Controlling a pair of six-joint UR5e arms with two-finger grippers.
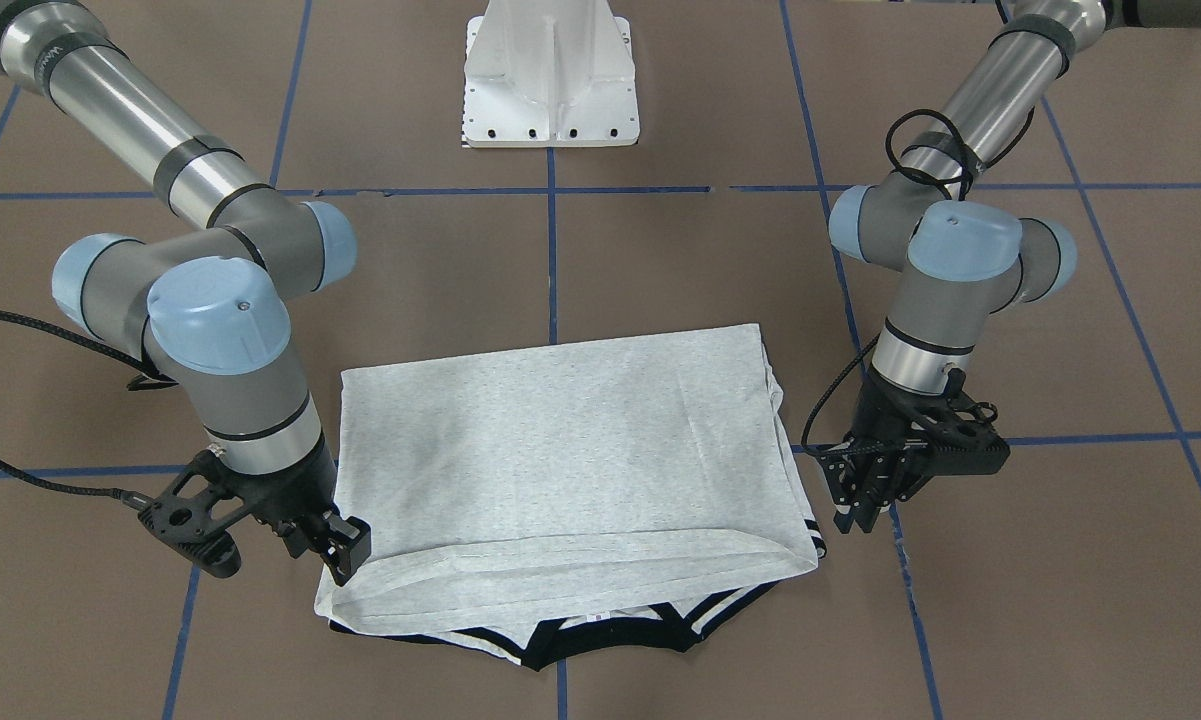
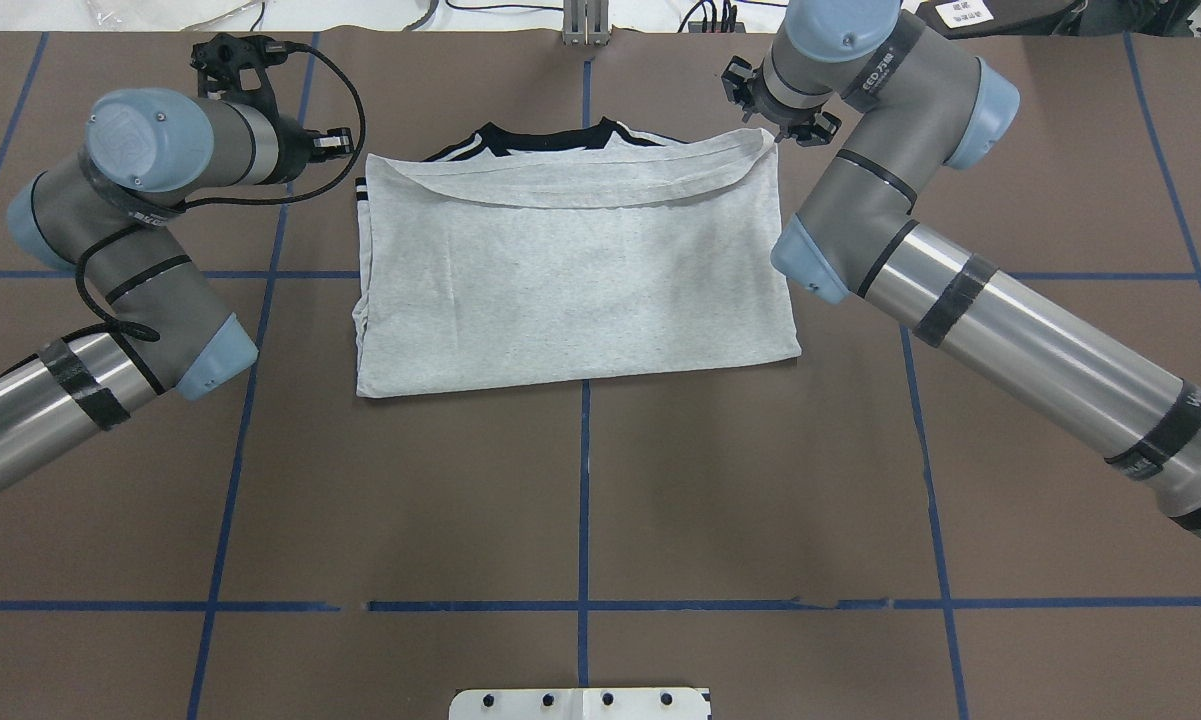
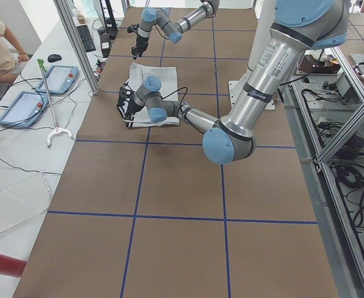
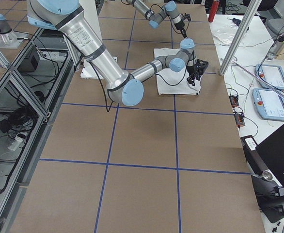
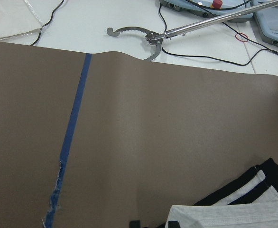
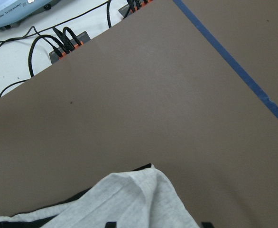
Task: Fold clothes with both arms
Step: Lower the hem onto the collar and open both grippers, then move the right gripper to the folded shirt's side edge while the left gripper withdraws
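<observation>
Below the parted fingertips [image 6: 110, 224] of the right pincer [image 1: 346, 548] lay a corner of the T-shirt [image 1: 560, 450], loose and unclamped. That pincer stood released, its tips well above the cloth's folded edge. Across the full width of the shirt from it, the left pincer [image 1: 865, 505] hung just beside the opposite corner. Its fingers were only narrowly apart, with bare counter [image 1: 660, 260] between them, grasping nothing. Stretching between the two pincers, the shirt rested flat on the counter, folded into a rectangle, plain grey side up. Its black collar [image 1: 560, 655] and striped trim [image 1: 708, 618] peeked out under the fold, on the edge away from the robot. Farther off, toward the robot, a white pedestal base [image 1: 550, 90] stood among blue tape lines [image 1: 552, 270].
</observation>
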